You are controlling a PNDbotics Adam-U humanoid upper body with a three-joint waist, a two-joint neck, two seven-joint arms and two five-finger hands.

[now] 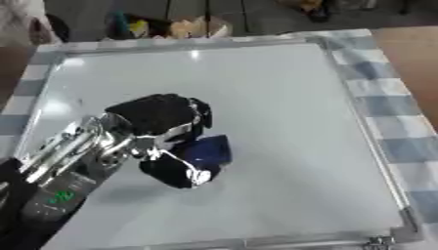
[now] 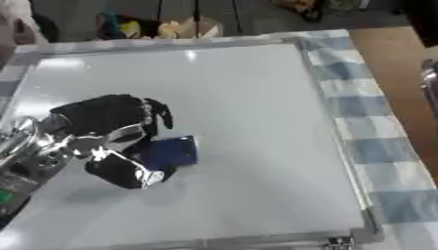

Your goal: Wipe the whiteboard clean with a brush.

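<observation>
Wiping Position: Left Hand and Brush on the Whiteboard

Lying flat on a checked cloth [image 1: 389, 105], the whiteboard [image 1: 273, 97] fills most of both views. Its metal frame runs along all four sides, and a small metal fitting [image 1: 377, 241] sits at its near right corner. The white surface reflects light close to its far edge.

1. Left hand. The left hand [image 1: 158, 117] reaches in from the near left corner of the whiteboard, with its silver forearm above the board's left part. The hand is over the left half of the board, roughly midway between the far and near edges.

2. Brush. The brush [image 1: 208, 152] shows as a dark blue block resting on the whiteboard surface, directly under and beside the left hand. The black fingers curl over its far side and the thumb closes on its near side, so the hand is clamped on the brush.

3. Right hand. Only a dark part [image 2: 430, 83] shows at the right edge of the right eye view, beyond the whiteboard's right side; whether it is the right hand cannot be told.

4. Surroundings. Beyond the whiteboard's far edge, assorted objects [image 1: 184, 27] lie on a dark floor.
</observation>
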